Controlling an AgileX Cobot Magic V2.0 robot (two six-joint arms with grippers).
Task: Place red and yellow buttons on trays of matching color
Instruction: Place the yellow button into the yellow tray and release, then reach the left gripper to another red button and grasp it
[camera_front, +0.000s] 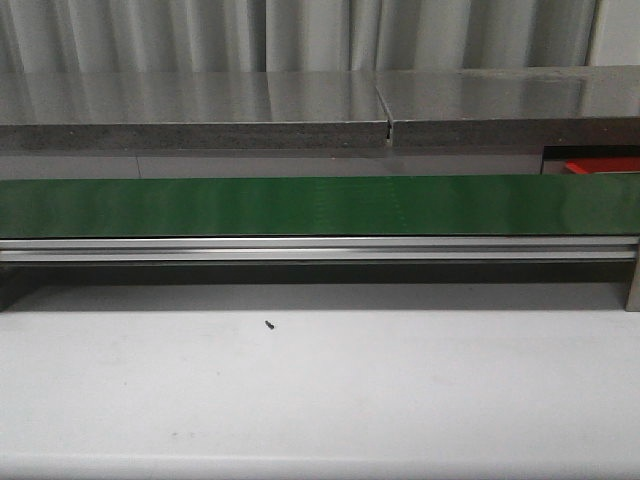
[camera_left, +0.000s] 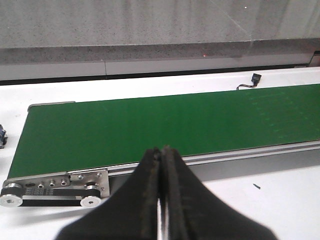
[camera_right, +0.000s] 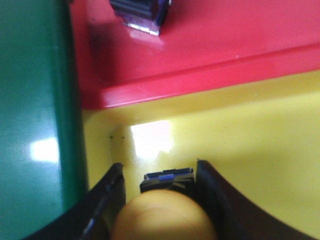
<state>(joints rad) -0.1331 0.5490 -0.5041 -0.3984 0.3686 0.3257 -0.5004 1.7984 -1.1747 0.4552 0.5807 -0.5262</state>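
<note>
A long green conveyor belt (camera_front: 300, 205) runs left to right across the white table (camera_front: 320, 390), with a grey stone counter (camera_front: 200, 135) behind it. A flat red plastic tray (camera_front: 600, 166) lies behind the belt's right end. A flat yellow plastic tray (camera_right: 260, 140) lies edge to edge with it, and both are beside the belt. A yellow domed button (camera_right: 162, 217) sits between the right end effector's (camera_right: 159, 167) fingers, over the yellow tray. The left end effector (camera_left: 161, 150) hangs before the belt, near one end.

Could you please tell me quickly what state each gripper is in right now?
Left gripper: closed, holding nothing, in front of the green belt.
Right gripper: closed on a yellow button, over the yellow tray.
</note>
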